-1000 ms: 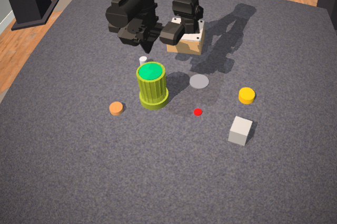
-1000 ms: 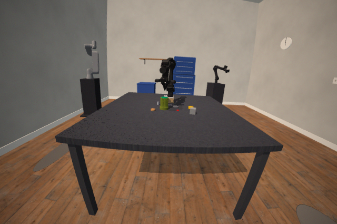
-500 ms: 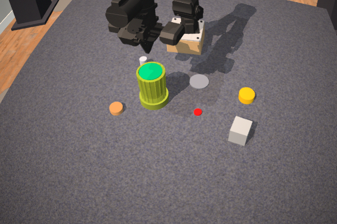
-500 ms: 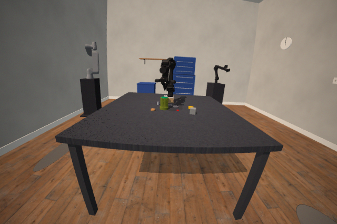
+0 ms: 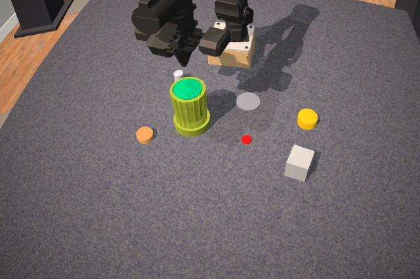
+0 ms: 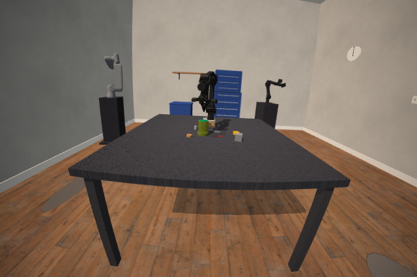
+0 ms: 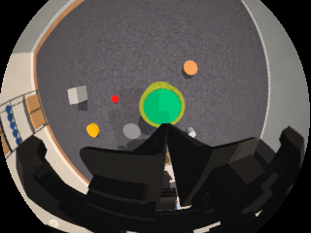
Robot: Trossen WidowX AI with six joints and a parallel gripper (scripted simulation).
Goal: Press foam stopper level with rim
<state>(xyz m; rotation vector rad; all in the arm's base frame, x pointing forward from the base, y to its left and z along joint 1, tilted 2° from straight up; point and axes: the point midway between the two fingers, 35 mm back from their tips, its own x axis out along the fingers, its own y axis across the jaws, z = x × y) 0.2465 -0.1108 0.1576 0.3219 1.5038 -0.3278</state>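
Note:
A ribbed yellow-green jar (image 5: 190, 109) stands upright on the table, left of centre. A green foam stopper (image 5: 187, 88) fills its mouth, and its top lies close to the rim with nothing on it. The jar also shows in the exterior view (image 6: 202, 128) and in the wrist view (image 7: 162, 105). My gripper (image 5: 183, 60) is shut and empty. It hangs above and behind the jar, clear of the stopper, with its closed tip (image 7: 165, 127) pointing down near the jar's far edge.
A small white cylinder (image 5: 178, 74) stands just behind the jar. A wooden base block (image 5: 233, 50) carries the arm. Around lie a grey disc (image 5: 248, 101), a red dot (image 5: 246, 139), an orange puck (image 5: 145, 134), a yellow puck (image 5: 307, 118) and a white cube (image 5: 298, 162).

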